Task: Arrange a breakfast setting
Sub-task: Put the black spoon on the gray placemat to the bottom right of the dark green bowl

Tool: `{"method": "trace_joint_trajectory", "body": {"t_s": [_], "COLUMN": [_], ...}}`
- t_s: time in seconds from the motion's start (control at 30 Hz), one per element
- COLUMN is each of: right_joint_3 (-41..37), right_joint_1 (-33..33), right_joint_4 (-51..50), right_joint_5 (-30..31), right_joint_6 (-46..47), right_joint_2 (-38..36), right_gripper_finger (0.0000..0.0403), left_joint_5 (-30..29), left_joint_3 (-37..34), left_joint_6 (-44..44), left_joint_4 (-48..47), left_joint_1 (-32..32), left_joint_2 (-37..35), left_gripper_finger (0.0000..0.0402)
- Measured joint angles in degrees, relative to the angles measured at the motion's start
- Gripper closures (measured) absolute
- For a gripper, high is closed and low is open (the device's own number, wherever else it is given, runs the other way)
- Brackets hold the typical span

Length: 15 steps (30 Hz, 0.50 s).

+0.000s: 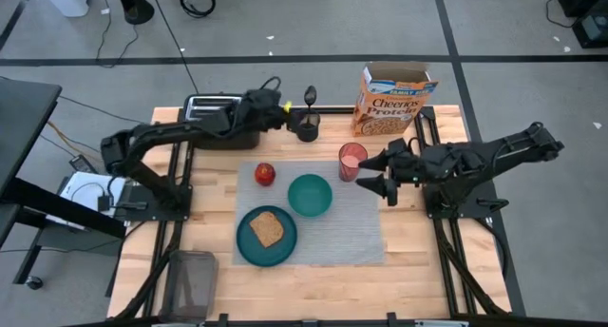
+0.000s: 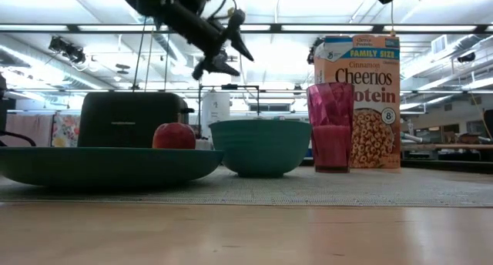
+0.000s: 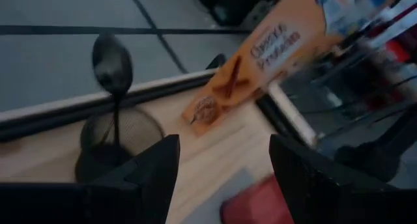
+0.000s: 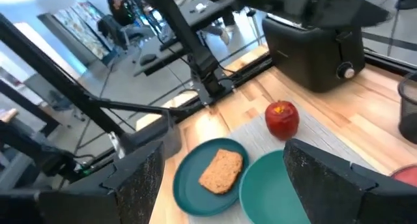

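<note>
Most of this breakfast is looking set already. Sitting on the grey ribbed rectangular placemat (image 1: 356, 234) are the teal round plate (image 1: 249, 246) with the toast slice (image 1: 268, 229) on it, the smaller teal bowl (image 1: 310, 195) next to that, the red apple (image 1: 264, 174) at the mat's far left corner and the translucent pink cup (image 1: 351, 162) at its far right corner. The orange-yellow Cheerios box (image 1: 391, 101) is standing upright on the bare wood just behind the cup, flaps open.

One piece is missing from the setting, I'd say: the metal spoon (image 3: 112, 66) is standing bowl-up in the small black mesh cup (image 1: 307, 128) behind the mat, beside the black two-slot toaster (image 1: 217, 121).

The left gripper (image 1: 284, 112) is hanging in the air above the toaster, just beside that cup, fingers spread apart and gripping nothing; in its wrist view the spoon is showing off to one side of the fingers, not between them. The right gripper (image 1: 372, 173) is hovering just right of the pink cup, jaws also wide and empty, looking like it's waiting.

So my guess: grabbing the spoon and laying it on the mat is about all that's left.
</note>
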Motion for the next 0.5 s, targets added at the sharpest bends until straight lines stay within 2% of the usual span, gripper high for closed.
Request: {"method": "trace_joint_trajectory", "body": {"t_s": [0.2,0.3,0.5], "right_joint_3": [0.0,0.0,0.0], "right_joint_1": [-2.0,-4.0,-8.6], "right_joint_4": [-0.4,-0.3,-0.4], "right_joint_5": [-2.1,-3.5,-8.6], "right_joint_6": [-3.9,-7.2,-11.3], "right_joint_2": [-1.1,-1.2,-1.2], "right_gripper_finger": [0.0070,0.0064,0.0062], "left_joint_5": [6.7,9.8,12.1], "left_joint_3": [1.3,7.1,23.1], "left_joint_6": [-4.0,-3.6,3.0], "left_joint_4": [9.7,6.7,-9.5], "left_joint_1": [6.7,8.3,10.2], "left_joint_2": [5.8,9.8,18.0], "left_gripper_finger": [0.0149,0.0130,0.0090]}}
